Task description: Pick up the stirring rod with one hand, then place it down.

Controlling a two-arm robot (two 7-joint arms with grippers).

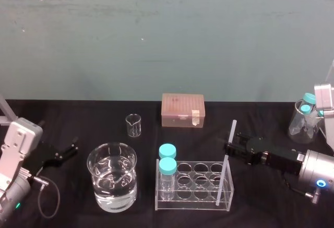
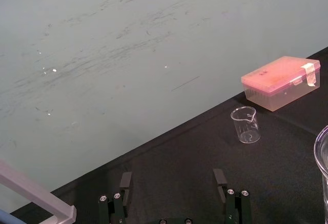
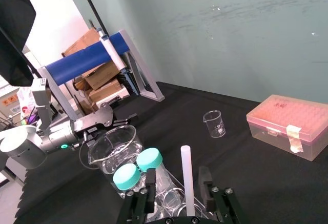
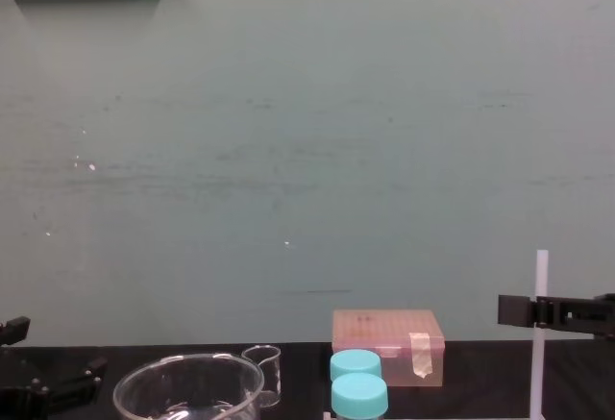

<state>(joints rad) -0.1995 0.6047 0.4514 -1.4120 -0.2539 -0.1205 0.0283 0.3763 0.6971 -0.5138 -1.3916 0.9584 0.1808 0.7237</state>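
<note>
**Kid:** Fingers [image 3: 204, 180] on the right gripper [image 1: 230, 147], are they squeezing anything?

**Helper:** No. They are spread apart, one on each side of the stirring rod [image 1: 228, 157]. The rod is in the gap, closer to one finger, and it is not pinched.

**Kid:** Where is the rod?

**Helper:** It stands in the clear rack [image 1: 194, 186], at the right end. It sticks up high above the rack, almost straight, leaning a little. The right gripper reaches in from the right and meets the rod high up, above the rack's top.

**Kid:** What else is in the rack?

**Helper:** Two bottles with blue caps [image 1: 167, 157] stand at the left end, one behind the other. They are well apart from the rod.

**Kid:** And the other arm?

**Helper:** The left gripper [image 1: 68, 151] sits low on the left side of the black table [image 1: 78, 118]. Its fingers are spread wide with nothing in them.

**Kid:** What is near it?

**Helper:** A big beaker [image 1: 111, 183] with water stands between it and the rack. A small beaker [image 1: 133, 125] and a pink box [image 1: 182, 110] sit farther back.
</note>
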